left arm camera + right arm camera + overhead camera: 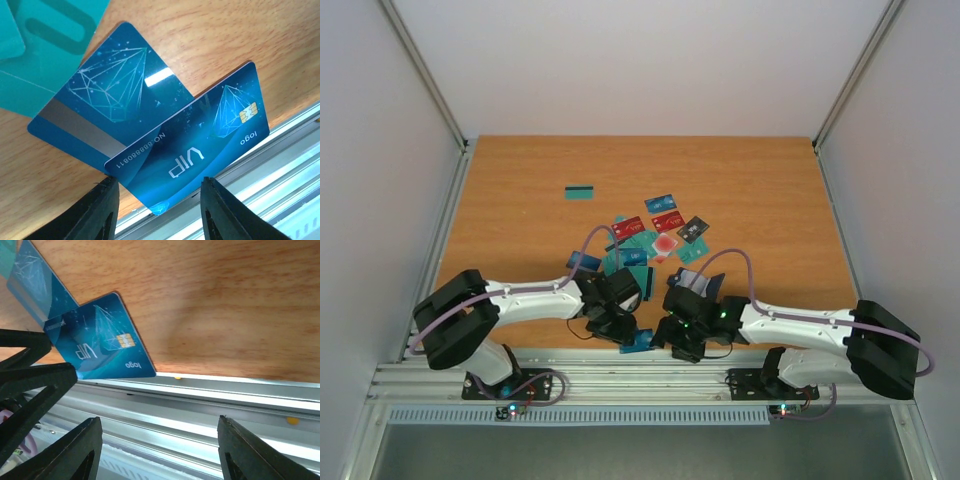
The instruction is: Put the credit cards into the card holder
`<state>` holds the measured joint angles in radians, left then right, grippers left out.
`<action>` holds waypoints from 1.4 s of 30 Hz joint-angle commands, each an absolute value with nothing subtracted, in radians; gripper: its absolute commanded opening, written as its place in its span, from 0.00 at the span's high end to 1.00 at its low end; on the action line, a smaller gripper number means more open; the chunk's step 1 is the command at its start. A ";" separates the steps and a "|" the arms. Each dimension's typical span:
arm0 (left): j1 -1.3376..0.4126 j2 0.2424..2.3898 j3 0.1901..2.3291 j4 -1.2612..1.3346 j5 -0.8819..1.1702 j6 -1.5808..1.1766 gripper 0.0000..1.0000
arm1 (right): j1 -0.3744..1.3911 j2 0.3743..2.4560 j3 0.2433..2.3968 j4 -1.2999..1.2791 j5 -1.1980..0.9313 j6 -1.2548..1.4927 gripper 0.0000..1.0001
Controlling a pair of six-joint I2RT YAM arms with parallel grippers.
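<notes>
The chip card (200, 145) is thin, light, stiff plastic with a glossy, slippery face. It gives no purchase while lying flat, so its overhanging end is the place to take it, pinched across the faces or by the two long edges.

It lies at the near edge of the counter (240, 35), close to the middle of that edge. Its far end overlaps a striped card (110, 100), and its near corner juts out over the metal rail (225, 395).

That corner sits between the fingers of the left tool (159, 182). The jaws stand apart, each close to a card edge, and I cannot tell whether they press on it or only straddle it.

The right tool (159, 420) is released, jaws wide with nothing between them. It hangs over the rail just off the near edge, with the chip card up and to its left.

The other credit cards (655, 235) lie in a loose heap mid-counter. One teal card (580, 192) lies apart, toward the far left.
</notes>
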<state>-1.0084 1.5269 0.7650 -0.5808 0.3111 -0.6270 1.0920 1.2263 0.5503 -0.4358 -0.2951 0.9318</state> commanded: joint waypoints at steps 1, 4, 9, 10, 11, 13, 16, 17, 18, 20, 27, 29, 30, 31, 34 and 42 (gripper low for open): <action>-1.027 1.568 0.778 -0.564 0.294 -0.682 0.54 | 1.083 1.202 0.496 -0.413 -0.300 0.945 0.35; -1.026 1.550 0.798 -0.606 0.262 -0.686 0.54 | 1.083 1.235 0.488 -0.358 -0.329 0.930 0.35; -1.026 1.488 0.843 -0.691 0.213 -0.677 0.55 | 1.080 1.243 0.449 -0.259 -0.346 0.929 0.34; -1.026 1.478 0.849 -0.696 0.210 -0.674 0.56 | 1.078 1.241 0.434 -0.231 -0.347 0.933 0.33; -1.026 1.470 0.854 -0.698 0.212 -0.669 0.57 | 1.075 1.237 0.419 -0.200 -0.351 0.938 0.33; -1.026 1.463 0.865 -0.692 0.222 -0.651 0.58 | 1.070 1.235 0.388 -0.131 -0.356 0.954 0.34; -1.026 1.495 0.890 -0.683 0.240 -0.616 0.61 | 1.066 1.243 0.344 -0.048 -0.364 0.981 0.35; -1.026 1.513 0.899 -0.683 0.243 -0.599 0.62 | 1.065 1.248 0.333 -0.023 -0.367 0.989 0.35; -1.026 1.531 0.908 -0.682 0.249 -0.586 0.64 | 1.065 1.251 0.323 -0.006 -0.367 0.996 0.35; -1.026 1.565 0.923 -0.677 0.261 -0.563 0.66 | 1.063 1.257 0.311 0.045 -0.368 1.007 0.36; -1.026 1.664 0.925 -0.641 0.300 -0.526 0.67 | 1.058 1.281 0.310 0.097 -0.359 1.012 0.38; -1.026 1.689 0.920 -0.633 0.312 -0.519 0.68 | 1.058 1.290 0.313 0.113 -0.353 1.014 0.39; -1.026 1.696 0.918 -0.631 0.315 -0.516 0.68 | 1.058 1.295 0.315 0.119 -0.350 1.014 0.39; -1.026 1.702 0.916 -0.630 0.319 -0.516 0.68 | 1.058 1.300 0.318 0.122 -0.345 1.012 0.40; -1.026 1.707 0.914 -0.627 0.341 -0.513 0.69 | 1.058 1.321 0.328 0.133 -0.335 1.007 0.41; -1.026 1.699 0.884 -0.608 0.366 -0.505 0.69 | 1.058 1.385 0.336 0.209 -0.329 1.007 0.45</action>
